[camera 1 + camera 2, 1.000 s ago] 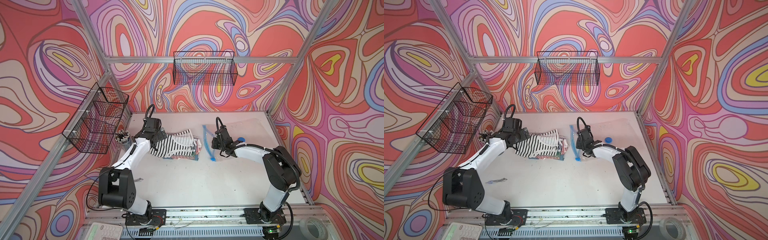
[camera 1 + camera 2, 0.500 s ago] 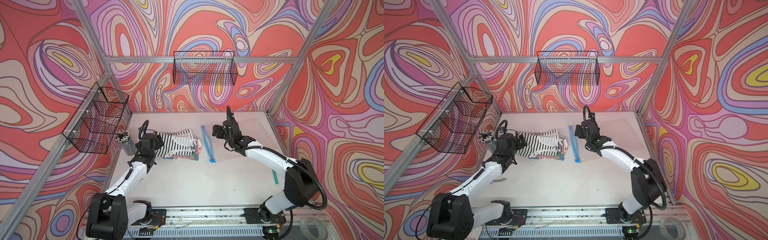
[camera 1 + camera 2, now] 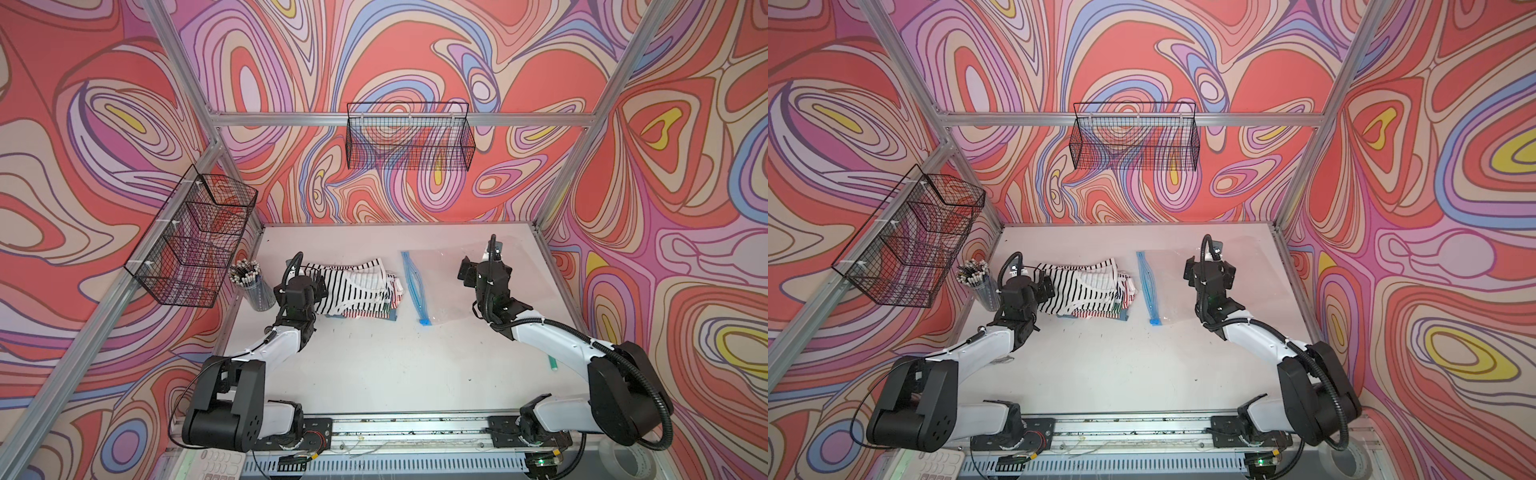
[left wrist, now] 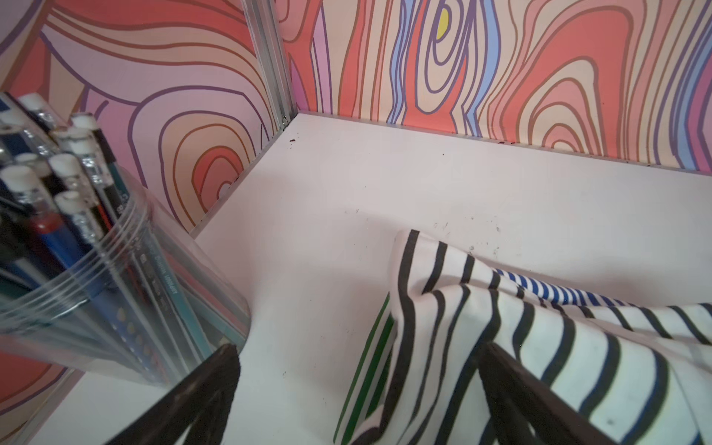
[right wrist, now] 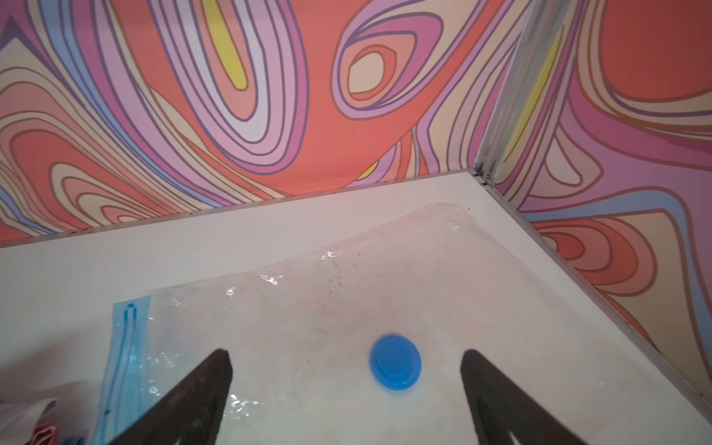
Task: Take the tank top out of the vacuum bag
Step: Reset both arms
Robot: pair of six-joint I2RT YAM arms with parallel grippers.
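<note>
The tank top (image 3: 353, 286) (image 3: 1084, 286) is white with black stripes. It lies outside the bag, on a pile of striped clothes left of the table's middle. My left gripper (image 3: 313, 282) (image 3: 1044, 286) (image 4: 358, 348) hovers open at its left edge, holding nothing, with one finger over the fabric (image 4: 539, 339). To the right, the clear vacuum bag (image 3: 449, 286) (image 3: 1173, 286) (image 5: 346, 285) lies flat, its light-blue zip strip (image 3: 413, 286) facing the clothes. My right gripper (image 3: 482, 262) (image 3: 1208, 268) (image 5: 345, 354) stands open above the bag, with the blue valve cap (image 5: 395, 362) between its fingers and below them.
A clear cup of pencils (image 3: 255, 286) (image 4: 77, 231) stands close to the left gripper by the left wall. Other striped garments (image 3: 374, 313) lie under the tank top. Wire baskets hang on the left wall (image 3: 195, 241) and back wall (image 3: 409, 137). A green marker (image 3: 553, 363) lies near the right arm.
The right gripper has opened, left the zip strip and moved right and up over the bag. The left arm has drawn back from the tank top towards the front.
</note>
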